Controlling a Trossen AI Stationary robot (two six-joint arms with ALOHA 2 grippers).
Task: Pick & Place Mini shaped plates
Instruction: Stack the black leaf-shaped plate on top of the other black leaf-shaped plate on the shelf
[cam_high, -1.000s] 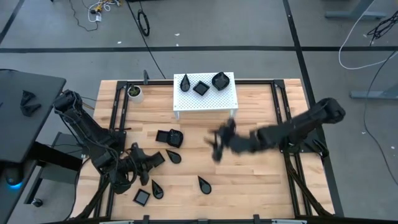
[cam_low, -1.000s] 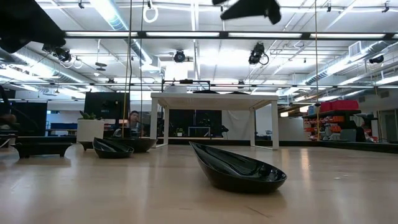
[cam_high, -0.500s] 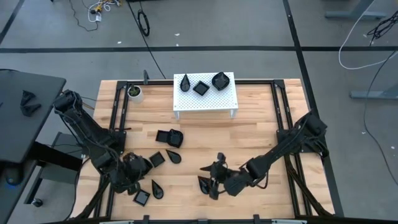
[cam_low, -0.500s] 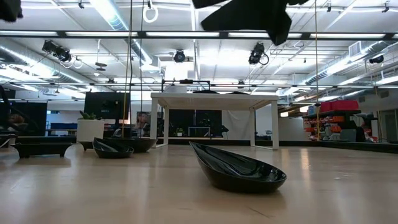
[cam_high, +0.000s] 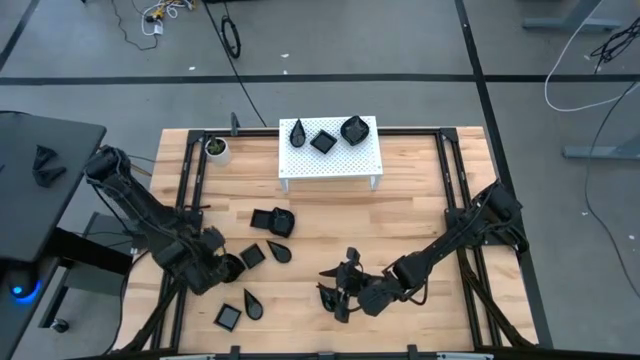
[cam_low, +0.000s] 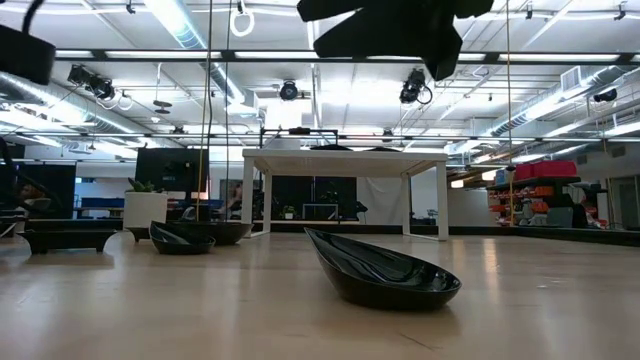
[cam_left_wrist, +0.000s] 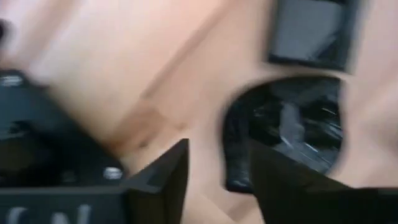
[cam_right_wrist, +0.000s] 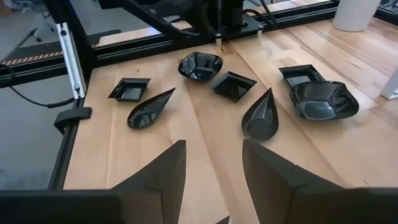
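**Sam:** Looking down from above, why are three mini shaped plates (cam_high: 323, 140) up on the white stand (cam_high: 330, 165)?

**Mia:** I think that is where they all go. The other plates lie loose on the table (cam_high: 400, 210), mostly near and to the left.

**Sam:** What are the arms doing?

**Mia:** The left hand (cam_high: 222, 268) is low among the loose plates on the near left. The right arm stretches in from the right. The right hand (cam_high: 340, 290) is near the middle of the near edge.

**Sam:** And from down at table height?

**Mia:** A teardrop plate (cam_low: 380, 275) sits flat on the wood. The right hand hangs right above it, not touching. I guess it picks that one next.

**Sam:** What does the left wrist view show?

**Mia:** A shell plate (cam_left_wrist: 292, 124). Its rim is in the gap between the spread fingers (cam_left_wrist: 165, 180). It is blurry, so I can't tell if they touch it. A square plate (cam_left_wrist: 311, 31) lies just past it.

**Sam:** And the right wrist view?

**Mia:** The right fingers are partly open and hold nothing. Past them lie the loose plates on the left side.
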